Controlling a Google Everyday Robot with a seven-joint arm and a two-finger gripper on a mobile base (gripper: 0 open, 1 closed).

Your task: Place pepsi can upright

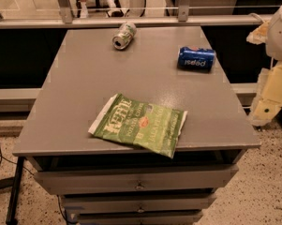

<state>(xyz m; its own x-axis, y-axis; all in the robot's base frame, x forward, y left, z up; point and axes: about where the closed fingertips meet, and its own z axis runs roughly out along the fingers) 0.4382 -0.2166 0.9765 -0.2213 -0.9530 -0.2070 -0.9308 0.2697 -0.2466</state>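
Task not yet begun, by my judgement: pepsi can lying on its side on table, up and left of gripper, well apart. That gripper is hanging off table's right edge; open or closed, cannot tell. Reaching, grasping and standing can upright all remaining.

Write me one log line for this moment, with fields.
pepsi can: on its side, far right of table | gripper: view's right edge, beside table, apart from can | upright: not yet
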